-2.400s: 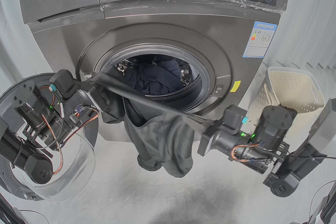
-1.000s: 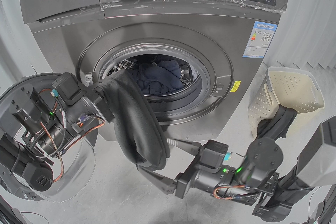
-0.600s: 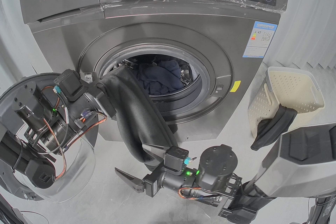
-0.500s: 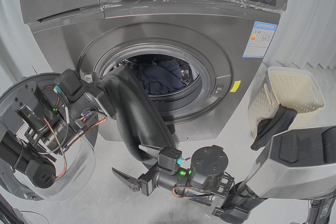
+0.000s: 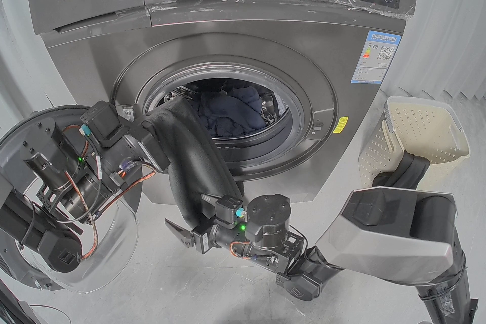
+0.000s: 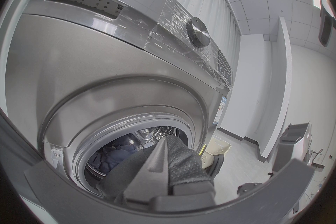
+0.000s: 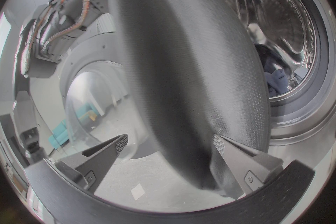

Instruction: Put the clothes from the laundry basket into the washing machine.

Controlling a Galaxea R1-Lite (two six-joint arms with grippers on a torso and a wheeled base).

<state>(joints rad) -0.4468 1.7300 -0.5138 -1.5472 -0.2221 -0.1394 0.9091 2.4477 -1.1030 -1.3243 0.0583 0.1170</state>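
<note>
Loading step. Left hand (image 6: 164,161) pinches garment (image 5: 197,163) at drum (image 5: 230,110) mouth, centre-left of head view; rest hangs outside. Right hand (image 5: 188,212) spread around hanging end, lower centre. Next, likely: close on end, lift into drum. Second garment (image 5: 405,170) on basket (image 5: 430,137) rim, right.

Matt knit garment (image 5: 197,158), glossy metal washer (image 5: 253,41)

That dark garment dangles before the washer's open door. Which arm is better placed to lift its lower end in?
Probably the right: the right gripper is open around the lower end of the dark garment, while the left gripper is shut on its upper end at the washing machine opening.
</note>
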